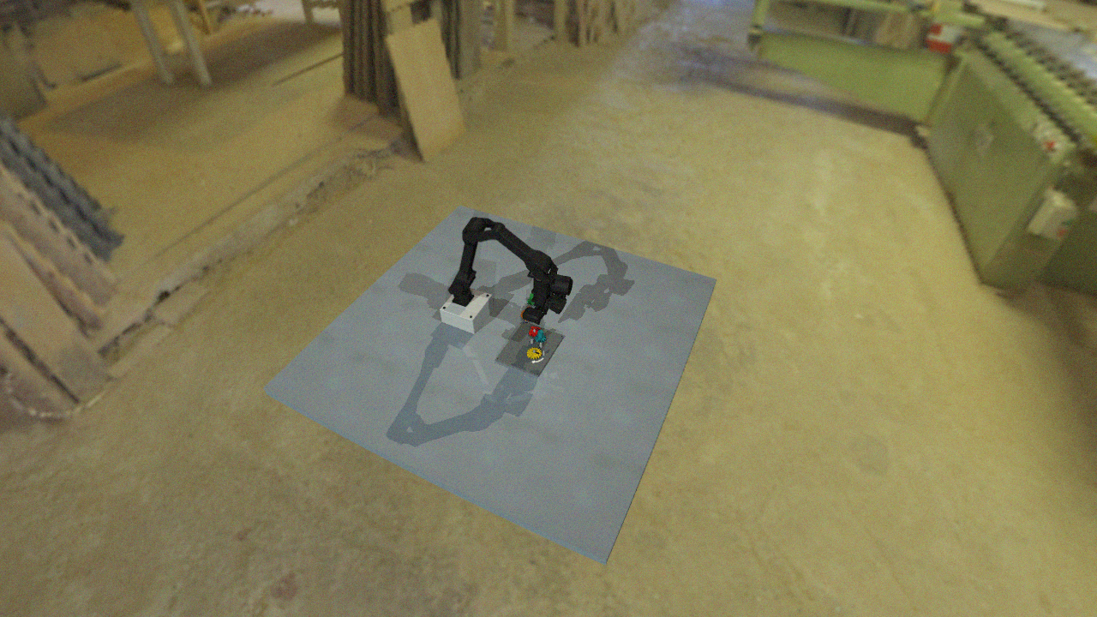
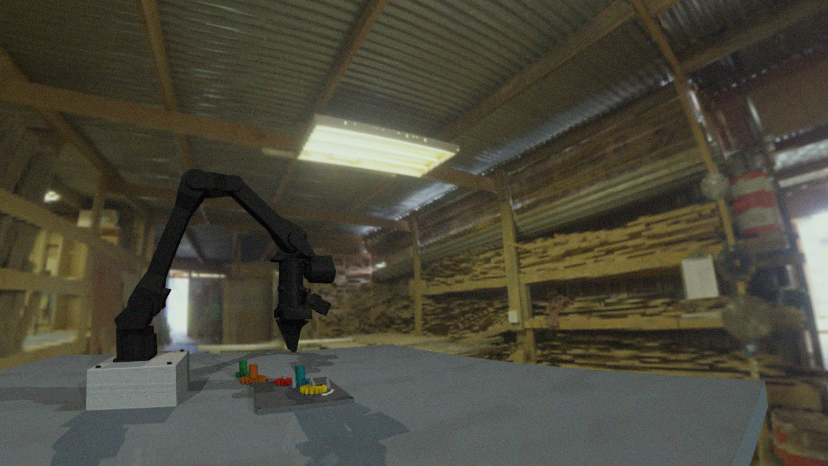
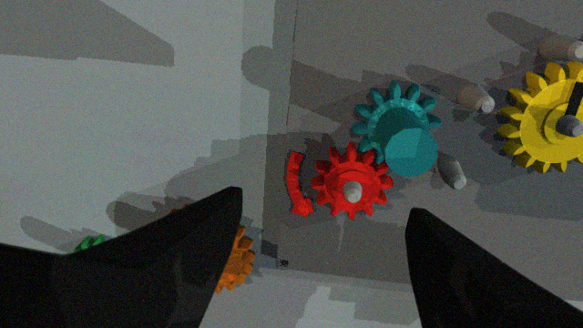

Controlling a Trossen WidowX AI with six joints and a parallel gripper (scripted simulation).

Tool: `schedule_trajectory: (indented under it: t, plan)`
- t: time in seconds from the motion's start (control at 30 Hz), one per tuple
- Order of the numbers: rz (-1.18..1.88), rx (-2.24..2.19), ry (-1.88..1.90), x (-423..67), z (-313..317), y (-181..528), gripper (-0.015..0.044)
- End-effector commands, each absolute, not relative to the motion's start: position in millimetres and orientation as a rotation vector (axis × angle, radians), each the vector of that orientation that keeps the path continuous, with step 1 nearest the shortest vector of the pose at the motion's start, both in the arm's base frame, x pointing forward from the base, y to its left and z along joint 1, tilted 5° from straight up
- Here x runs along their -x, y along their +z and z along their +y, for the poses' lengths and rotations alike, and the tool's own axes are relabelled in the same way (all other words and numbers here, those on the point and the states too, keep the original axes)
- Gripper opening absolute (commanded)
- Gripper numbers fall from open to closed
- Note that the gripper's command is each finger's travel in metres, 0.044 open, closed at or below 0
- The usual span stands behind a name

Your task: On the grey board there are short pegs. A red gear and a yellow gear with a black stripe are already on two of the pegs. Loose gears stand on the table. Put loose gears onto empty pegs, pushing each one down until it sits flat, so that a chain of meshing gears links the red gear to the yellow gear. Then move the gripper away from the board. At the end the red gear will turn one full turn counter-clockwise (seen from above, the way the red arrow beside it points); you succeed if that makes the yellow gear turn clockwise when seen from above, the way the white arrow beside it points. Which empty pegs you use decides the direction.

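Note:
My gripper (image 1: 532, 316) (image 2: 293, 350) (image 3: 324, 210) is open and empty, raised above the grey board (image 1: 510, 355) (image 2: 272, 400) (image 3: 355, 32) around the red gear. The red gear (image 2: 282, 382) (image 3: 334, 179) sits on its peg. The teal gear (image 1: 541, 338) (image 2: 299, 373) (image 3: 412, 152) stands upright on the board beside it, teeth at the red teeth; its peg is hidden. The yellow gear (image 1: 534, 353) (image 2: 313, 389) (image 3: 542, 123) sits apart from teal. The orange gear (image 2: 253, 371) (image 3: 238, 264) and green gear (image 2: 242, 366) (image 3: 88, 242) stand on the table off the board, partly hidden by a finger in the wrist view.
Bare pegs show: one peg (image 3: 475, 101) between teal and yellow, another peg (image 3: 451, 172) close beside teal, and a third peg (image 3: 557, 48) near yellow. The red arrow (image 3: 293, 175) lies beside the red gear. The white arm base (image 1: 464, 313) (image 2: 136, 382) stands behind.

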State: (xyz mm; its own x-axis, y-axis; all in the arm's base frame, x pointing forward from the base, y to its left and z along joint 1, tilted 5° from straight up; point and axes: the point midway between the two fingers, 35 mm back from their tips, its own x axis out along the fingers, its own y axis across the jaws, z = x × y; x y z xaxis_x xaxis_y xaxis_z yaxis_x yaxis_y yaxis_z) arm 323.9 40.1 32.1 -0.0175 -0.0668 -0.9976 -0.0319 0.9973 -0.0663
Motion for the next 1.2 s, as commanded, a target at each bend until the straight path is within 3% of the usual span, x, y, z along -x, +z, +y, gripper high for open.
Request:
schedule_trajectory:
  t: [0.0,0.13,0.5,1.17]
  plan:
    - [1.572,-0.088,-0.181,-305.6,80.7,31.9,0.035]
    - [1.546,-0.285,-0.374,-279.5,118.7,29.5,0.044]
    - [1.416,-0.737,-0.828,-205.8,182.8,23.4,0.044]
    - [1.413,-0.743,-0.835,-206.4,180.3,0.2,0.044]
